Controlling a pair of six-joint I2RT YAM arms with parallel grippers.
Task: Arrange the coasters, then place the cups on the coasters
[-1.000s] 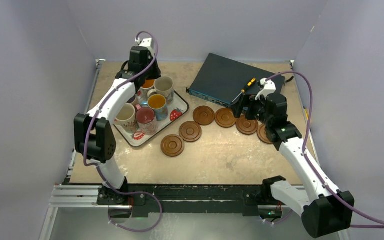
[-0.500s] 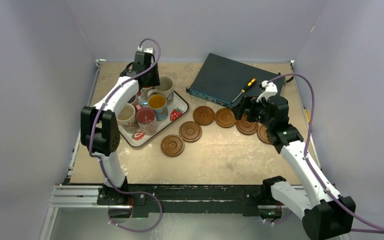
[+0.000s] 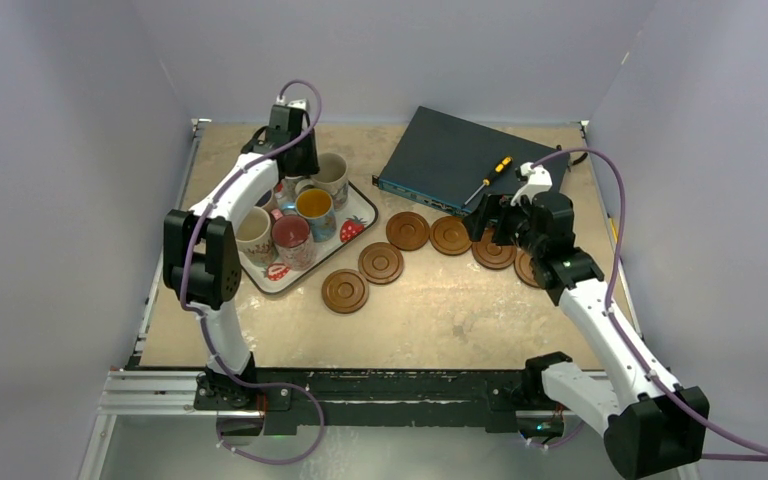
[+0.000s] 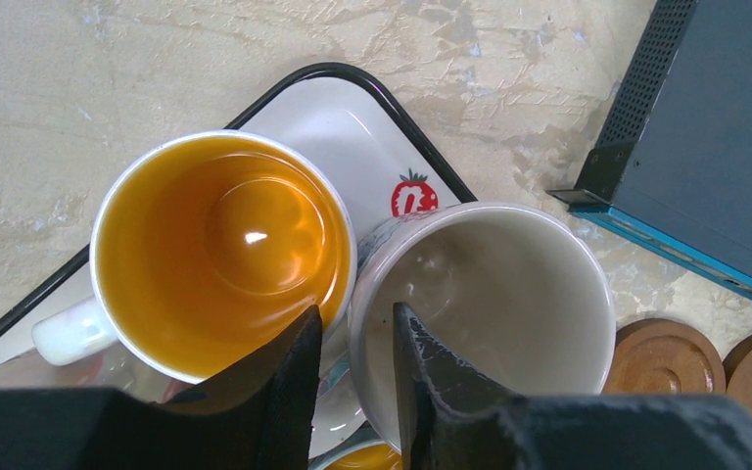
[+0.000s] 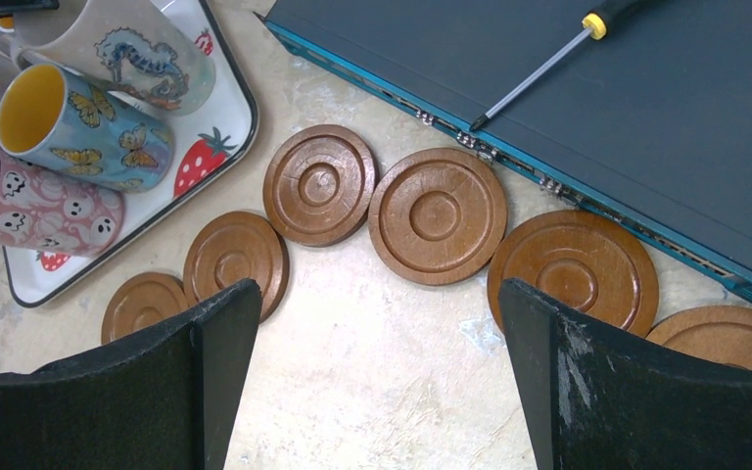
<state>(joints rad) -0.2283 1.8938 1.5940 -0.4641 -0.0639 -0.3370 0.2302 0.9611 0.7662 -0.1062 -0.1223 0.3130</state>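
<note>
Coasters: six coasters (image 3: 345, 291) lie in a shallow arc across the middle of the tabletop (image 3: 440, 320), from just off the tray's near corner toward the right edge. Neighbours are touching or nearly so. The one nearest the right edge is partly hidden under the right arm. All six are bare. In my judgement the arranging is complete or close to it, though the tight spacing may crowd the handles.

Right claw (image 5: 377, 294): spread wide above the right half of the arc, grasping nothing.

Cups: every one of the cups (image 3: 292, 240) that shows stands on the strawberry-print tray (image 3: 358, 222), toward the left edge and farther back. None is on a coaster, so the whole placing step is outstanding.

Left claw (image 4: 357, 323): over the tray's far end, fingers narrowly parted astride the rim of the cream cup (image 4: 494, 294). One finger is inside it, the other over the inside of the orange-lined cup's rim. I cannot tell whether the rim is pinched.

Far right corner: a dark flat box (image 3: 460, 155) with a screwdriver (image 3: 490, 177) on top.
</note>
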